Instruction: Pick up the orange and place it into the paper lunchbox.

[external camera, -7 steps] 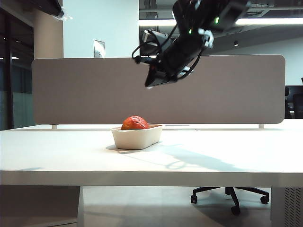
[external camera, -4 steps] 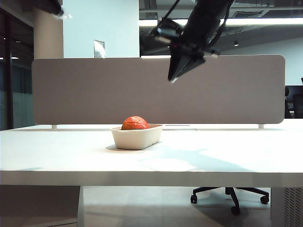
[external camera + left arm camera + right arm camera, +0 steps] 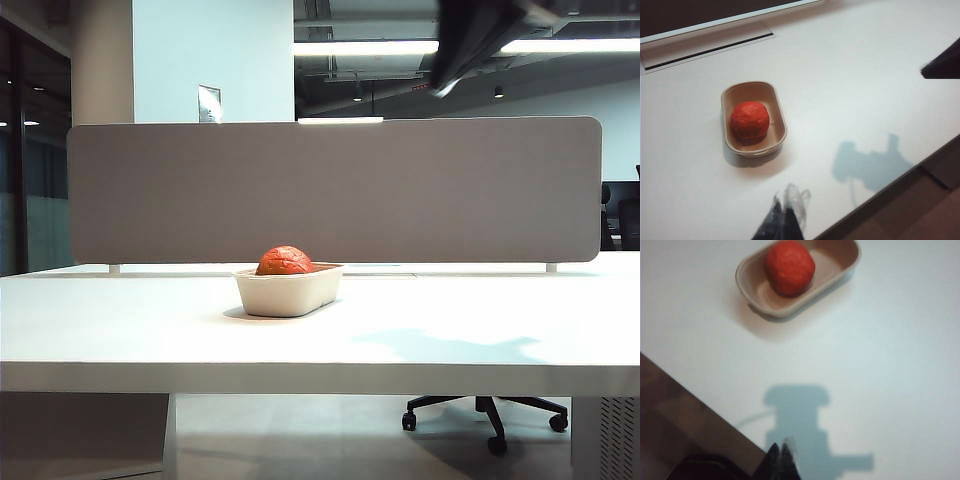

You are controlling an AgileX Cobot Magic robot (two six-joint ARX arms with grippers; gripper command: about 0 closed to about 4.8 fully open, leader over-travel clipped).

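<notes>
While orange (image 3: 749, 120) sits in paper lunchbox (image 3: 778, 112), right pincer (image 3: 780, 456) and left pincer (image 3: 785, 216) hang high over counter (image 3: 480, 320), both pinched closed, holding nothing.

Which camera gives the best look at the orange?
The left wrist view: it looks down on the whole orange sitting at one end of the lunchbox. The right wrist view also shows it from above, but blurrier. The exterior view shows only its top above the rim.

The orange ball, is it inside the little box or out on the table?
Inside. The orange sits in the paper lunchbox, its top poking above the rim. Both grippers, left and right, are far from it, shut and empty.
</notes>
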